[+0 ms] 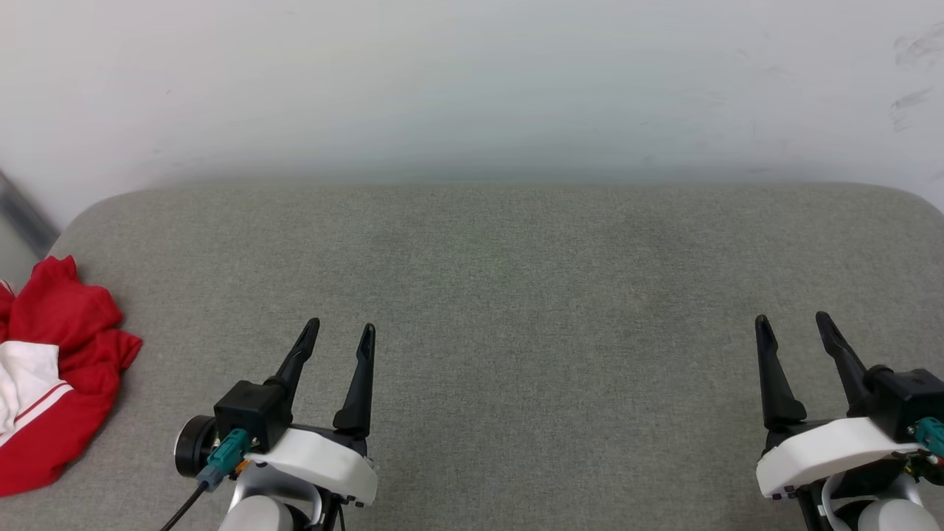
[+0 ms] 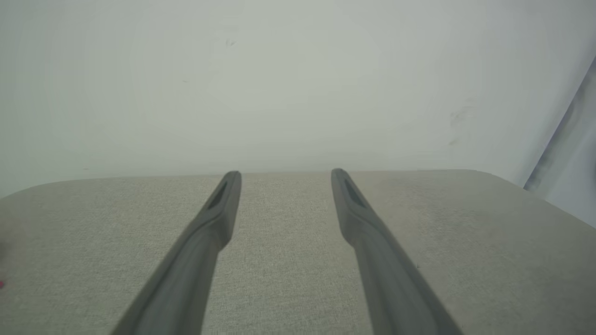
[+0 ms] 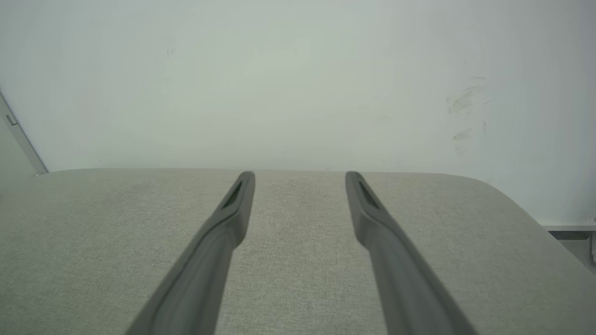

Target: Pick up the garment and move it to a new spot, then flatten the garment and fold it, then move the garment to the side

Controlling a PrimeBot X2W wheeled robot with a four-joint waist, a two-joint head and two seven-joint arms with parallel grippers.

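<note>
The garment [image 1: 55, 369], red with a white patch and a thin red-and-white stripe, lies bunched at the left edge of the grey padded surface [image 1: 516, 295], partly cut off by the head view's border. My left gripper [image 1: 341, 332] hovers open at the lower left, well to the right of the garment and apart from it. My right gripper [image 1: 795, 322] stands open at the lower right, far from the cloth. In the left wrist view my left gripper [image 2: 285, 176] has bare grey cushion between its fingers; in the right wrist view my right gripper [image 3: 300, 177] holds nothing.
A pale wall [image 1: 472, 81] rises just behind the cushion's rounded far edge. A grey strip [image 1: 22, 214] runs down at the far left by the wall. The wall carries faint scuff marks [image 1: 911, 74] at the upper right.
</note>
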